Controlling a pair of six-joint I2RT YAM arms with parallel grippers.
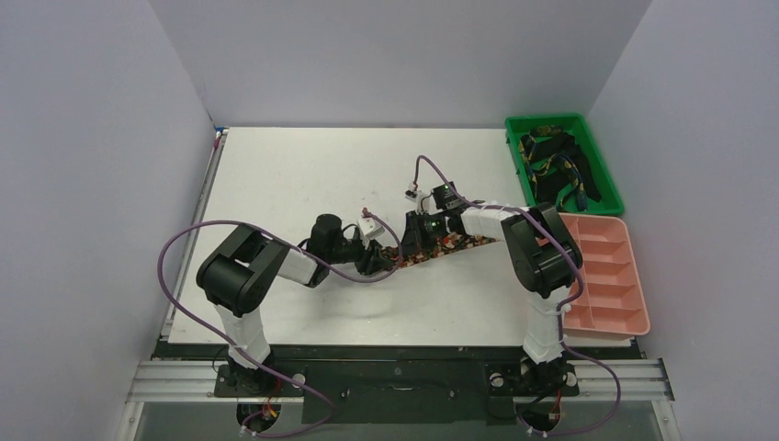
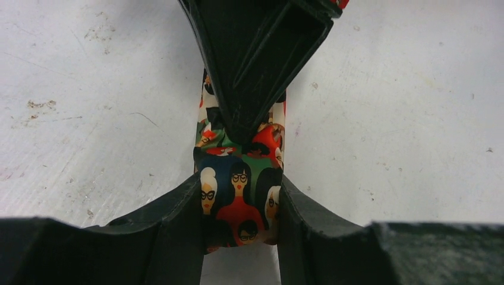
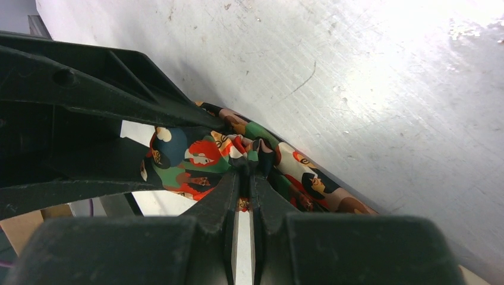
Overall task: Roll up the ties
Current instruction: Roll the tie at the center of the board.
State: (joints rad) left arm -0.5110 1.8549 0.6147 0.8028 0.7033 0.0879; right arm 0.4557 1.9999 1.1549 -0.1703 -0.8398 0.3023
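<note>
The white bench (image 1: 303, 175) fills the middle of the overhead frame. At upper right a green bin (image 1: 516, 161) holds the dark ties (image 1: 556, 170), with a pink tray (image 1: 606, 329) just below it. The printed tie (image 1: 441, 250) lies at the frame's centre — a strip slanting up to the right. My left hand (image 2: 241, 222) grips it from both sides. My right hand (image 3: 245, 175) is closed — pinching the fabric just beyond.

Table (image 1: 303, 175) is lying open upper left; left gripper (image 1: 380, 262) and right gripper (image 1: 410, 243) are crowding the tie (image 1: 452, 246) at centre; green bin (image 1: 544, 118) is blocking upper right.
</note>
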